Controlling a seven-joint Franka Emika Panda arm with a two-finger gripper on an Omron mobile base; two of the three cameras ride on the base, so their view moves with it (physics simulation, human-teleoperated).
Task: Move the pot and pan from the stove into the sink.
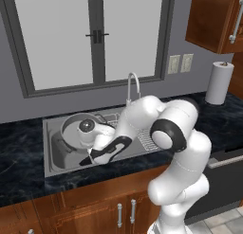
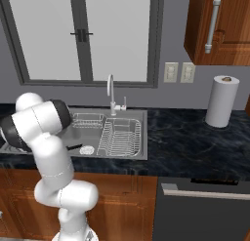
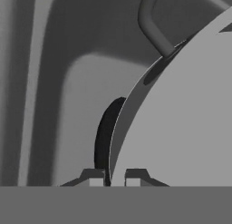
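The grey pot (image 1: pixel 71 130) lies in the left part of the steel sink (image 1: pixel 49 150), partly hidden by my wrist. My gripper (image 1: pixel 88 160) reaches down into the basin at the pot's near edge. In the hand view the gripper (image 3: pixel 113 177) is partly open, with the pot's thin wall (image 3: pixel 131 109) between the fingertips (image 3: pixel 93 177). The pot (image 3: pixel 181 119) takes up the right half of that view. A dark curved shape (image 3: pixel 103 137) shows just behind the wall; I cannot tell whether it is the pan. The stove is out of view.
A gooseneck faucet (image 1: pixel 133 86) stands behind the sink (image 2: pixel 142 137), with a wire dish rack in its right side. A paper towel roll (image 2: pixel 221 101) stands on the dark counter at the right. Wooden cabinets hang above it; a window runs along the back wall.
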